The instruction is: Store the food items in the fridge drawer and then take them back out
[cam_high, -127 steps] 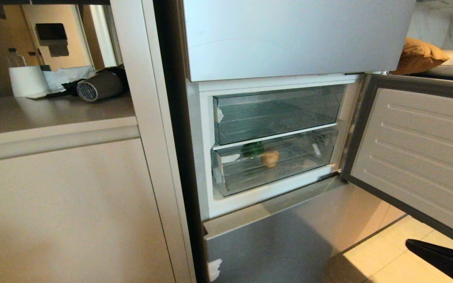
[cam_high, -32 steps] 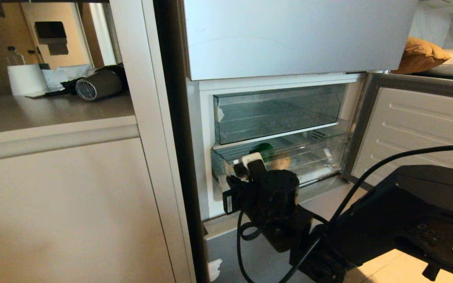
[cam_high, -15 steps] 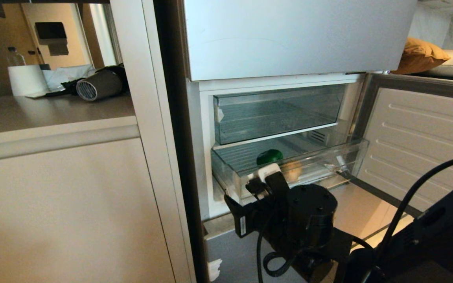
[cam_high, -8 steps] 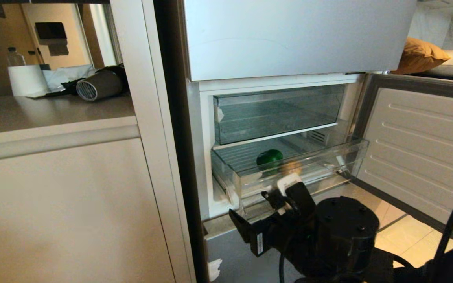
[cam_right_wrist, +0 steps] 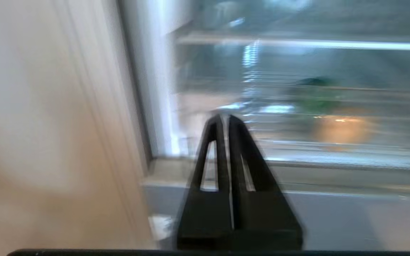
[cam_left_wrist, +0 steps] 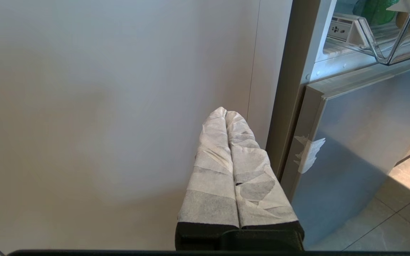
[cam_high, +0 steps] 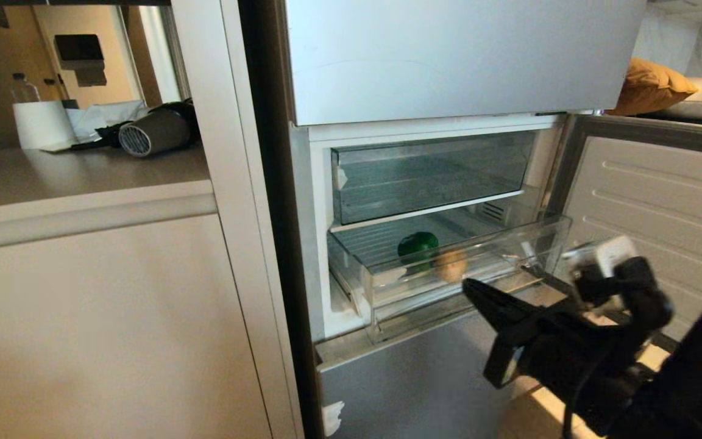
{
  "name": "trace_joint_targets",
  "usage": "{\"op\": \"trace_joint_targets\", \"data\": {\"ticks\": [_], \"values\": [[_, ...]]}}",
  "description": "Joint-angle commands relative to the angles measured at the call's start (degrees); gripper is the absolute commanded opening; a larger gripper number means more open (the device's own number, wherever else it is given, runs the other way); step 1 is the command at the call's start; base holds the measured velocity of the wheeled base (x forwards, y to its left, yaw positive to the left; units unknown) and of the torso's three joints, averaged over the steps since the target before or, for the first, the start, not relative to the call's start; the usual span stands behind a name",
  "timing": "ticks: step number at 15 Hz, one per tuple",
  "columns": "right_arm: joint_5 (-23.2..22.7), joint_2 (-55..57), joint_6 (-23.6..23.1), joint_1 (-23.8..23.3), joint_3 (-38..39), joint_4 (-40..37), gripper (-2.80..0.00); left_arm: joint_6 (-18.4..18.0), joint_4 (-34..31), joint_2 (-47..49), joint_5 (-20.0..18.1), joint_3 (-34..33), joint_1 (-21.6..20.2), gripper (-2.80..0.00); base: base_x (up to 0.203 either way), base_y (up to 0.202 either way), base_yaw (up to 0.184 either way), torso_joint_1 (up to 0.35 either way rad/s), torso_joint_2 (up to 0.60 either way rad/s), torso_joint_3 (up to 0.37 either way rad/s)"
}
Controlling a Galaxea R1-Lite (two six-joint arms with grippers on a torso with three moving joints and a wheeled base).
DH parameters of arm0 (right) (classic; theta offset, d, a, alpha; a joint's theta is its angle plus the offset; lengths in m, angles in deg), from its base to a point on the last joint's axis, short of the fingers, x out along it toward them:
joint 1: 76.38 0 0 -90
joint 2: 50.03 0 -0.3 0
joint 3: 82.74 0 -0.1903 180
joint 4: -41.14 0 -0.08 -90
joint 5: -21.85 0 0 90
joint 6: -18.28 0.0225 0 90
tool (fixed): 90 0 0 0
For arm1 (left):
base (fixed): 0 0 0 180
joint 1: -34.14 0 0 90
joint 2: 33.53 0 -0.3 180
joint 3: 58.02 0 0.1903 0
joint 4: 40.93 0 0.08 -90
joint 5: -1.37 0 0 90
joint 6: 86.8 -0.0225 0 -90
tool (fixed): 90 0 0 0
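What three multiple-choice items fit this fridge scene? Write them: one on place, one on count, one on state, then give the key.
1. Where is the green pepper?
A. On the counter
B. In the lower clear drawer
C. In the upper clear drawer

2. How many food items lie in the lower clear drawer?
A. One
B. Two
C. Four

3. What state is the right tool in?
A. Shut and empty, in front of the drawer
B. Shut on the bun
C. Open around the pepper

Key: 1 B, the pepper sits on the ribbed base of the pulled-out lower drawer. 2 B, only the pepper and the tan bun beside it show there. 3 A, the right wrist view shows its fingers pressed together with nothing between them.
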Motion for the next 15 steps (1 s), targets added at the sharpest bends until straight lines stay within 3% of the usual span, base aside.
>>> {"op": "trace_joint_targets", "data": {"ticks": [1,3,6,8,11,13,15], "values": [[0.4,-15.2,-0.2,-6.8,5.3,-1.9,-2.8,0.0,0.0,0.0,0.0,0.0,0.0,-2.8,0.0,0.0,0.0,0.0,0.0,0.0],[-1.6,-27.7,-1.0,-16.1,9.6,-8.2,-2.8,0.0,0.0,0.0,0.0,0.0,0.0,-2.8,0.0,0.0,0.0,0.0,0.0,0.0],[-11.5,-49.5,-3.5,-32.8,15.6,-22.9,-2.8,0.0,0.0,0.0,0.0,0.0,0.0,-2.8,0.0,0.0,0.0,0.0,0.0,0.0],[-18.9,-62.8,-5.1,-42.4,18.6,-37.1,-2.8,0.0,0.0,0.0,0.0,0.0,0.0,-2.8,0.0,0.0,0.0,0.0,0.0,0.0],[-24.8,-77.3,-8.5,-47.7,20.8,-59.9,-2.8,0.0,0.0,0.0,0.0,0.0,0.0,-2.8,0.0,0.0,0.0,0.0,0.0,0.0],[-24.9,-85.1,-6.5,-48.4,21.3,-64.7,-2.8,0.0,0.0,0.0,0.0,0.0,0.0,-2.8,0.0,0.0,0.0,0.0,0.0,0.0],[-23.5,-86.2,-0.7,-48.9,21.8,-67.3,-2.8,0.0,0.0,0.0,0.0,0.0,0.0,-2.8,0.0,0.0,0.0,0.0,0.0,0.0]]}}
